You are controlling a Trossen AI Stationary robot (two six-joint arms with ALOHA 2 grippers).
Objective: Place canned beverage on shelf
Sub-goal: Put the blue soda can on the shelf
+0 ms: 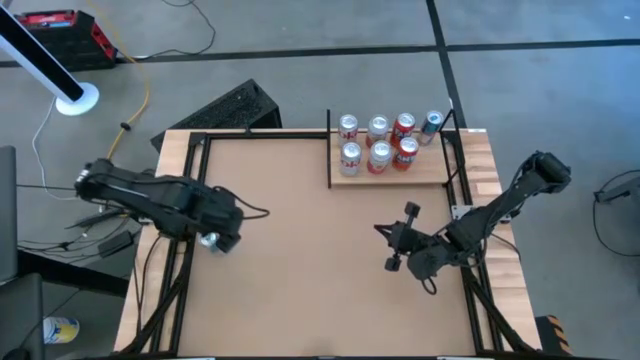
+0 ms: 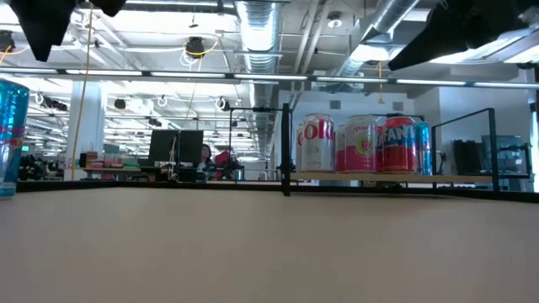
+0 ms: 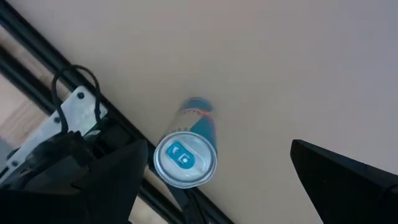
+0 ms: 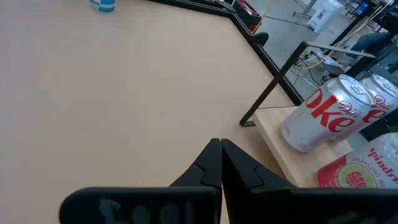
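A slim blue canned beverage (image 3: 185,158) stands upright on its base near the table's left edge, also seen at the far left of the low view (image 2: 10,135). My left gripper (image 3: 219,149) hangs above it, pointing down and open; its fingers stand wide on either side of the can's silver top without touching it. The shelf (image 1: 430,172), a pale wood board with black posts, sits at the far right and carries several cans (image 2: 362,143). My right gripper (image 4: 221,149) is shut and empty, hovering over the table short of the shelf's near left corner (image 4: 273,127).
A black metal frame rail (image 3: 37,56) runs along the table's left edge, close beside the blue can. A Diet Coke can (image 4: 323,115) stands at the shelf's near left corner. Bare brown tabletop (image 1: 300,220) lies between the two arms.
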